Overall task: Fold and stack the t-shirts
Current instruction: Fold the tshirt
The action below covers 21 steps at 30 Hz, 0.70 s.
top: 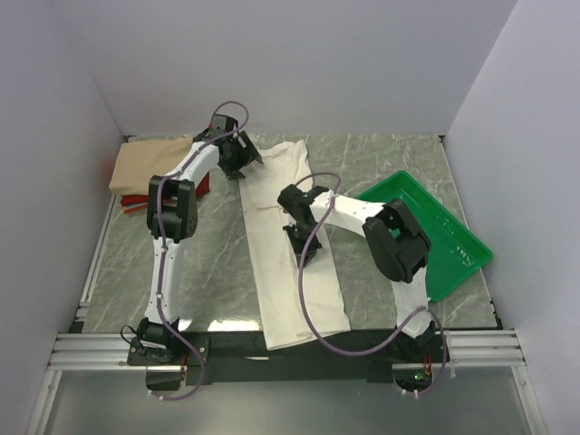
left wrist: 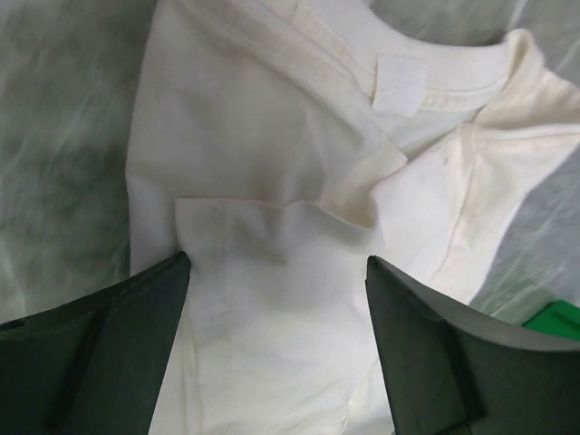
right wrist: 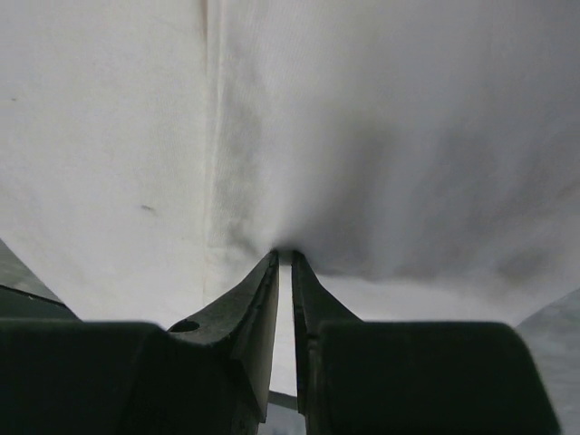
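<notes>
green tray (top: 456, 237): on bench (top: 213, 263), right of cream t-shirt (top: 294, 281) | right gripper (right wrist: 283, 258): clenched on cream t-shirt fold | left gripper (left wrist: 276, 265): released above its collar | tan t-shirt (top: 149, 163): far left

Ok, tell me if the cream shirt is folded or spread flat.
Partly folded: the cream shirt lies as a long narrow strip, sides turned in, not yet folded across. The right gripper pinches its middle.
</notes>
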Tool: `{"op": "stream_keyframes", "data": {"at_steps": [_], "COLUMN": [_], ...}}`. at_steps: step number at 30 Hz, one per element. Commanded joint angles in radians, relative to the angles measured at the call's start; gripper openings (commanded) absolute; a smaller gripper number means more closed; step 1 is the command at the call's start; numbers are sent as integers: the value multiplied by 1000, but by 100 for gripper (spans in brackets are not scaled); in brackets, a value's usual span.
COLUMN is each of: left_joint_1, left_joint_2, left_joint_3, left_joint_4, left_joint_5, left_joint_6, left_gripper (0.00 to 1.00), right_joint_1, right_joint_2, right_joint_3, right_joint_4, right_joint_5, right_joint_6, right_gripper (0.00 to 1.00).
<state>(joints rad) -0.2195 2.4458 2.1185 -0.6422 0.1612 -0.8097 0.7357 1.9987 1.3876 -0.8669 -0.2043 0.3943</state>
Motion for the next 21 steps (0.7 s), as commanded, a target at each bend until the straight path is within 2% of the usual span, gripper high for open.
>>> {"op": "stream_keyframes", "data": {"at_steps": [1, 6, 13, 17, 21], "left_joint_1": [31, 51, 55, 57, 52], "left_joint_2": [102, 180, 245, 248, 187], "left_joint_3": [53, 103, 159, 156, 136], "left_joint_4": [145, 274, 407, 467, 500], "left_joint_5": [52, 147, 195, 212, 210], "left_joint_6": [6, -31, -68, -83, -69], "left_gripper": [86, 91, 95, 96, 96], "right_joint_1": [-32, -67, -104, -117, -122], "right_joint_2": [57, 158, 238, 242, 250], "right_joint_3": [126, 299, 395, 413, 490], "right_joint_4": [-43, -96, -126, -127, -176], "right_joint_5": [10, -15, -26, -35, -67], "right_joint_6": [-31, -35, -29, -51, -81], "right_gripper": [18, 18, 18, 18, 18]}}
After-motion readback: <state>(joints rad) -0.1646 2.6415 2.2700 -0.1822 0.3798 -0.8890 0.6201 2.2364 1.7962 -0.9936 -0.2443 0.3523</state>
